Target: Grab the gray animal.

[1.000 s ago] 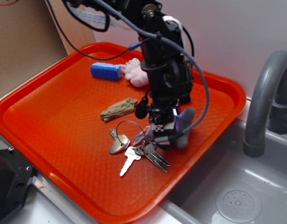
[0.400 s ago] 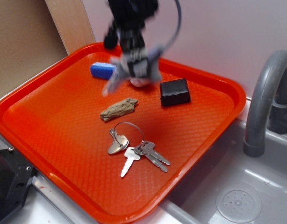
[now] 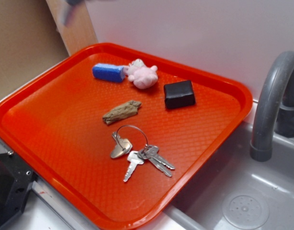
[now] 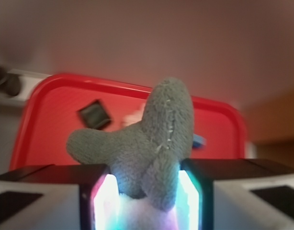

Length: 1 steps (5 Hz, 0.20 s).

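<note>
The gripper (image 4: 146, 191) was pinched on the gray animal (image 4: 147, 143), held between its jaws high above the tray (image 4: 46, 120) far below, so the grab looked done, with nothing left but holding on.

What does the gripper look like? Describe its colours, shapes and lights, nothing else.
In the wrist view the gripper shows two blocky, flat-topped fingers, black on top with pale gray panels below. Their inner faces, beside the small gray plush animal, glow white with cyan and pink edges. No cables or markings show there.
</note>
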Available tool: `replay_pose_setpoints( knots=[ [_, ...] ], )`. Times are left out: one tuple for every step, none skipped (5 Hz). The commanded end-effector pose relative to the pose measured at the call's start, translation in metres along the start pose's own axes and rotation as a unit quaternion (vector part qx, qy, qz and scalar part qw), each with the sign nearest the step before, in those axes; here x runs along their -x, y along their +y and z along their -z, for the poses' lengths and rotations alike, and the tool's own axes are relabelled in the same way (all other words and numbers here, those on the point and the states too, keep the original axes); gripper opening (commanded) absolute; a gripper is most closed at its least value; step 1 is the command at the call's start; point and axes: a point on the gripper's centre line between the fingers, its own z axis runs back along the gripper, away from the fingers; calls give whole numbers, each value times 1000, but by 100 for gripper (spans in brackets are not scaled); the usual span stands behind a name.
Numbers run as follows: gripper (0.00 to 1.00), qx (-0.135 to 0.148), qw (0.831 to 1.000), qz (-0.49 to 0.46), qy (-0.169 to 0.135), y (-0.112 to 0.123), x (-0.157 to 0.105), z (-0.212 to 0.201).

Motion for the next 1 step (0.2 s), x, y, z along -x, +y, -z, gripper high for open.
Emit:
replay_pose_setpoints(
  knots=[
    [0, 13, 999, -46, -24, -2, 14, -30]
  ],
)
